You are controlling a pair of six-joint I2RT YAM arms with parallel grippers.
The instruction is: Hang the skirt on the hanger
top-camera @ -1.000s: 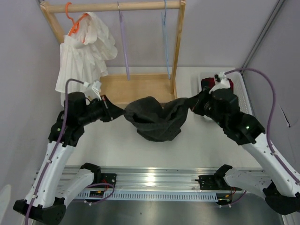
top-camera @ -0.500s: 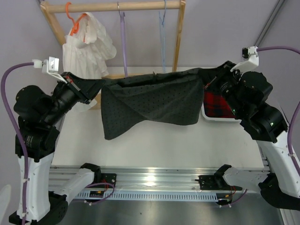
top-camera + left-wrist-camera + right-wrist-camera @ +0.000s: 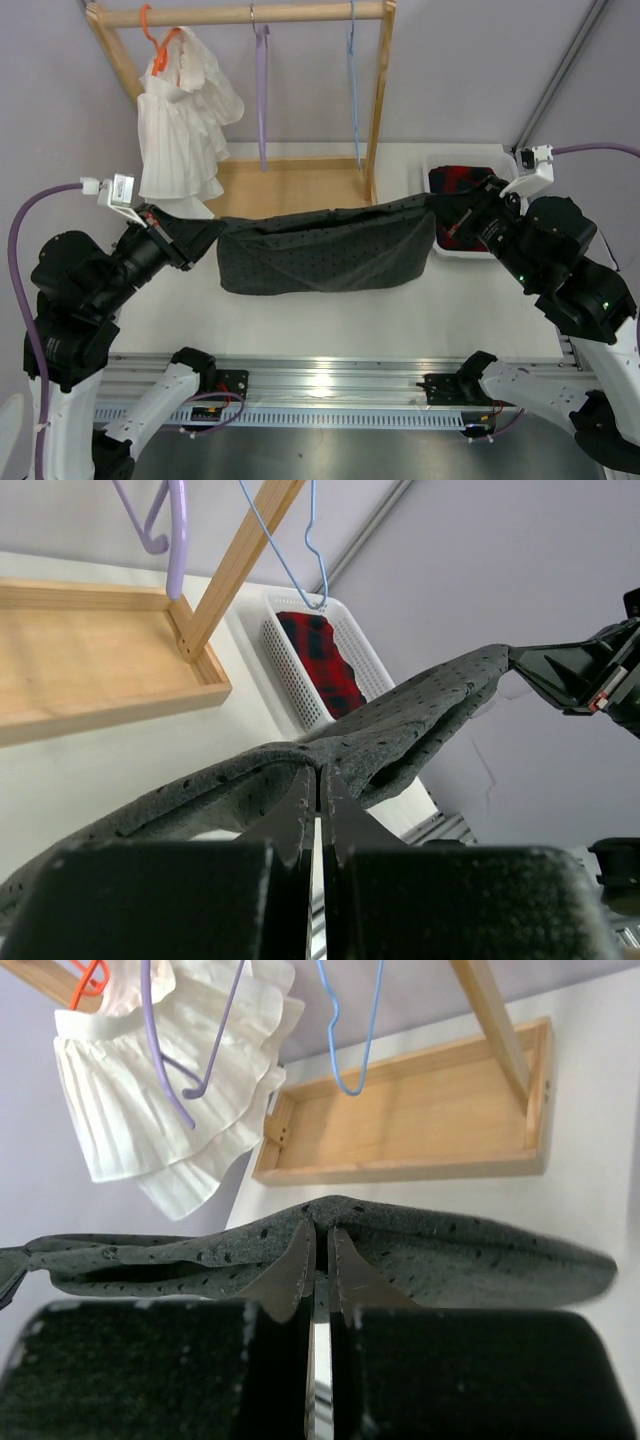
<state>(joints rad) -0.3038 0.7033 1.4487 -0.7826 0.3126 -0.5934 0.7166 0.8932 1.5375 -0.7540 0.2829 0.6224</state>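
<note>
The dark charcoal skirt [image 3: 325, 250] with fine dots hangs stretched between my two grippers, above the table in front of the rack. My left gripper [image 3: 200, 236] is shut on its left end; the left wrist view shows the fabric [image 3: 400, 730] pinched at my left gripper's [image 3: 320, 775] tips. My right gripper [image 3: 448, 208] is shut on its right end, with the fabric [image 3: 450, 1250] folded over my right gripper's [image 3: 320, 1232] tips. The light-blue wire hanger [image 3: 352, 80] hangs on the rail at the back and shows in the right wrist view [image 3: 355, 1040] and the left wrist view [image 3: 300, 565].
A wooden rack [image 3: 378, 90] with a tray base [image 3: 290, 185] stands behind. On its rail hang a lilac hanger [image 3: 262, 90] and an orange hanger [image 3: 155, 45] with a white pleated garment [image 3: 185, 125]. A white basket [image 3: 440, 250] holding red plaid cloth [image 3: 465, 185] sits at right.
Both grippers have risen with the skirt. It now hangs as a flatter, folded band farther from the table, where before it was held lower and bunched up.
</note>
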